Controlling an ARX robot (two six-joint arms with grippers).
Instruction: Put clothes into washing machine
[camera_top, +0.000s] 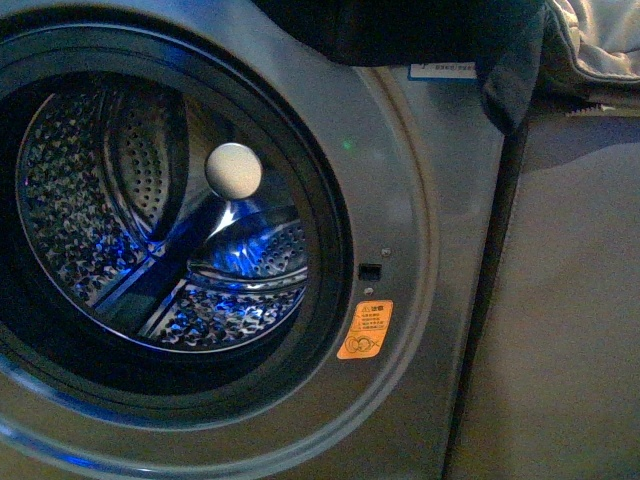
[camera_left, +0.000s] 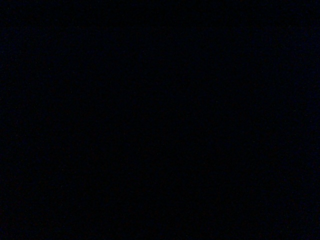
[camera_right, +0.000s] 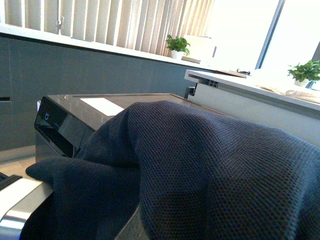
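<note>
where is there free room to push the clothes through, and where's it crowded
Free: the round opening inside the black rim, with the bare steel drum behind it. Crowded: the top of the washing machine, where the dark clothes drape over it, a beige bundle beside them. Left wrist view is dark.

In the front view, a beige padded fabric bundle (camera_top: 600, 40) sits in the upper right corner above a plain grey-brown flat panel (camera_top: 570, 300). In the right wrist view, pale vertical blinds (camera_right: 125, 20) hang behind a white ledge (camera_right: 75, 42) topping dark grey cabinets (camera_right: 75, 70). A small potted plant (camera_right: 177, 46) stands on that ledge, and a second plant (camera_right: 304, 71) stands on a nearer white counter (camera_right: 240, 92); the left wrist view is dark.
</note>
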